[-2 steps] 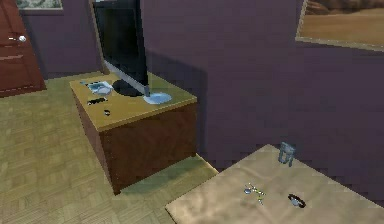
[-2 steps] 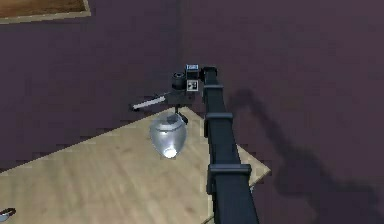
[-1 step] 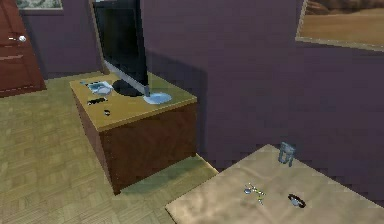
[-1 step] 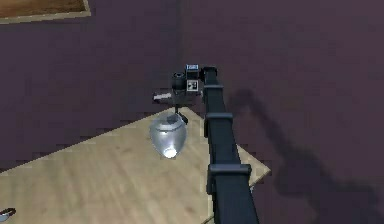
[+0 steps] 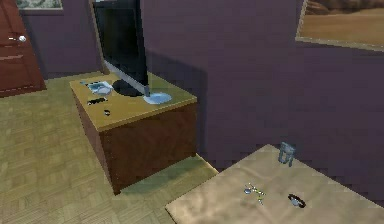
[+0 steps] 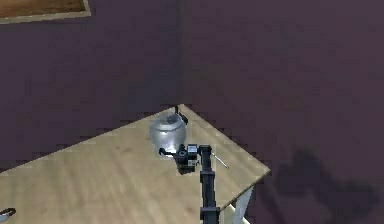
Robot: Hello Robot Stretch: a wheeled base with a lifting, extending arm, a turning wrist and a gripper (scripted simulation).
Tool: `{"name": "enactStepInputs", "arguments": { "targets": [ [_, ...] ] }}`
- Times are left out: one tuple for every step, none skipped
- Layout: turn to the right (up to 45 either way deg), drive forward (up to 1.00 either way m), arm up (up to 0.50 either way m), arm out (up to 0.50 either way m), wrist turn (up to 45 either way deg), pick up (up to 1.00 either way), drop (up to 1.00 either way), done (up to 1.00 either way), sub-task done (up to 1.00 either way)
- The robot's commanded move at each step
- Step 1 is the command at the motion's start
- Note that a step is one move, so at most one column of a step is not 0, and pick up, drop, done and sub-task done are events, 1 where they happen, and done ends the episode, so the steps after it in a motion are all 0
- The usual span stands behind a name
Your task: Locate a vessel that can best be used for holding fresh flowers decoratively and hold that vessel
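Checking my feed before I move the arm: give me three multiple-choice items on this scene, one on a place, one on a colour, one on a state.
1. The silver round vessel stands: A on the floor; B near the light table's far corner; C on a shelf.
2. The walls are: A white; B green; C purple.
3. The television screen is: A dark; B bright; C cracked.
B: it sits by the tabletop's corner. C: both views show purple. A: the screen shows black.
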Motion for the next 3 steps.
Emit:
{"name": "enactStepInputs", "arguments": {
  "targets": [
    [0.0,0.0,0.0,0.0,0.0,1.0,0.0,0.0,0.0],
    [0.0,0.0,0.1,0.0,0.0,0.0,0.0,0.0,0.0],
    [0.0,0.0,0.0,0.0,0.0,0.0,0.0,1.0,0.0]
  ]
}}
